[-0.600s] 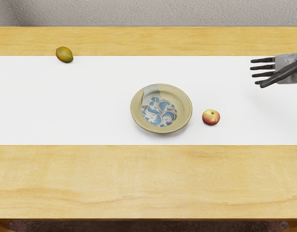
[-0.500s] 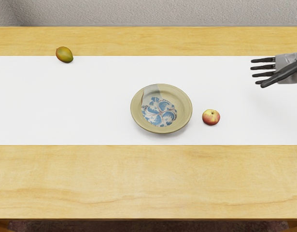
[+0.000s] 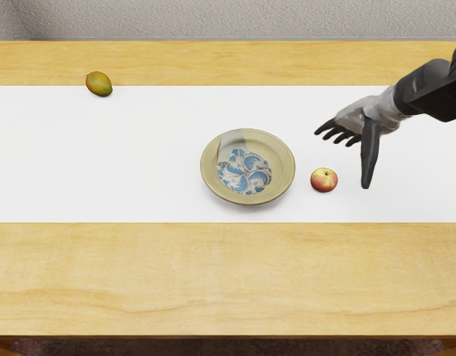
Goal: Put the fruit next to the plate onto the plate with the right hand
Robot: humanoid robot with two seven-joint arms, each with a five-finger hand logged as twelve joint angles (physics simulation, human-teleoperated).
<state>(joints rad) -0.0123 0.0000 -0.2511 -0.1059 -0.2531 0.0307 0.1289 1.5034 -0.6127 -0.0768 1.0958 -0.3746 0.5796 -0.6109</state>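
A red and yellow apple (image 3: 324, 179) lies on the white runner just right of the plate (image 3: 281, 152), a tan dish with a blue pattern in its middle. My right hand (image 3: 349, 148) hangs above and to the right of the apple, open, its fingers (image 3: 333, 132) spread toward the plate and its thumb pointing down beside the apple. It touches nothing. The forearm comes in from the upper right edge. The left arm does not show.
A green and orange mango (image 3: 98, 83) lies far off at the runner's back left corner. The white runner (image 3: 101, 163) crosses the wooden table (image 3: 213, 274) from side to side. A grey wall runs behind the table.
My right hand has swung in from the right edge, down and to the left, and now hovers close to the apple. The apple, plate and mango have not moved.
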